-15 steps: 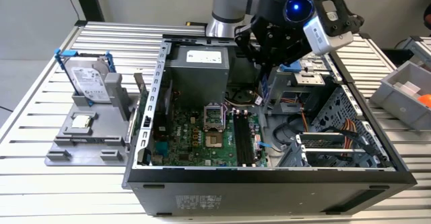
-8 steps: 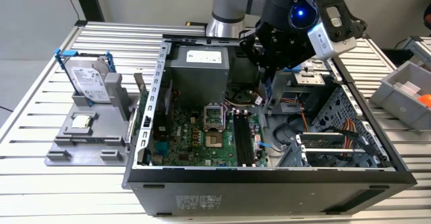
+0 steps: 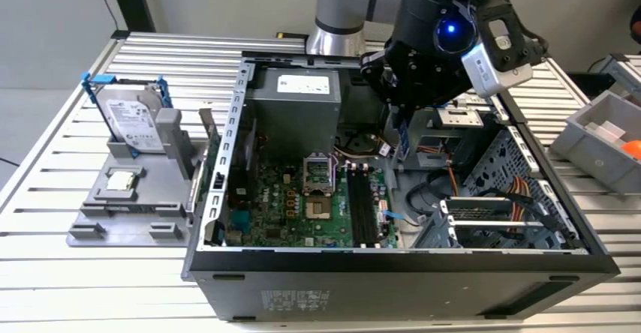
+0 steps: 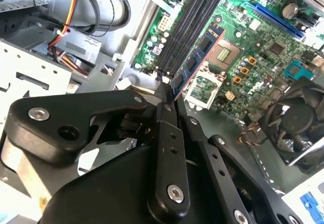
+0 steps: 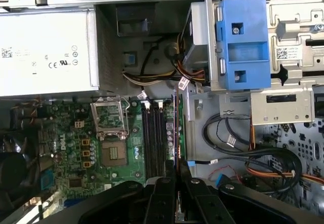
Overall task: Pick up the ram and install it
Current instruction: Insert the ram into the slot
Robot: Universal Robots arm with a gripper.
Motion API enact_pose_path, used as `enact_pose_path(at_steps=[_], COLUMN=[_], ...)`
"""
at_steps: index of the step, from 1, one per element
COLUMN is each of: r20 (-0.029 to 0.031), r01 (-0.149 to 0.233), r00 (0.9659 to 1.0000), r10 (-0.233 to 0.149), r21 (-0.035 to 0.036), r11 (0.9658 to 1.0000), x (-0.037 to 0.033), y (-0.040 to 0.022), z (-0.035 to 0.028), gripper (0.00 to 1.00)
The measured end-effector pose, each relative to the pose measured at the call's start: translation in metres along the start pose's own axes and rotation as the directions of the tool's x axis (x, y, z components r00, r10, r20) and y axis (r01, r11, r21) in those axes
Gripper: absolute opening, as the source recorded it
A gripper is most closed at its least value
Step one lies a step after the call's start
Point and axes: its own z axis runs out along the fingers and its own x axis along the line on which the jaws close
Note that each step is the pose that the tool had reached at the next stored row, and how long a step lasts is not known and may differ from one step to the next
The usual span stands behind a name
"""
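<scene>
Ram (image 3: 400, 134) hangs edge-down from our gripper (image 3: 401, 119) in the exterior view, above the open computer case (image 3: 401, 262) and to the right of the black memory slots (image 3: 361, 209) on the motherboard (image 3: 281, 213). On the exterior view's left, a hard drive (image 3: 130, 115) in a blue frame stands in a grey holder (image 3: 125, 198), with a small silver processor chip (image 3: 122, 179) lying in front of it.

In the second wrist view, our jaws are clenched on one end of the ram (image 4: 197, 62), and the stick juts out from the gripper (image 4: 167, 100) toward the slots (image 4: 187, 26), not yet seated in any of them.

In the first wrist view we see the ram (image 5: 175, 133) edge-on as a thin line just beside the slots (image 5: 154, 138), rising from the gripper (image 5: 175, 181).

We judge the stick to be light, stiff and thin, and fragile at its chips and contact edge; gripping its flat faces near the top edge seems safest.
</scene>
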Motion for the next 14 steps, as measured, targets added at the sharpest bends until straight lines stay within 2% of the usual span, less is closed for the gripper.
enact_pose_path(at_steps=[8,14], r20=[0.0002,0.0002], r01=[0.000,0.000], r00=[1.0000,1.0000], r10=[0.000,0.000], r21=[0.0002,0.0004], r11=[1.0000,1.0000], x=[-0.0001,-0.0002], y=[-0.0017,-0.0053], z=[0.0012,0.0096], gripper=[0.00,0.00])
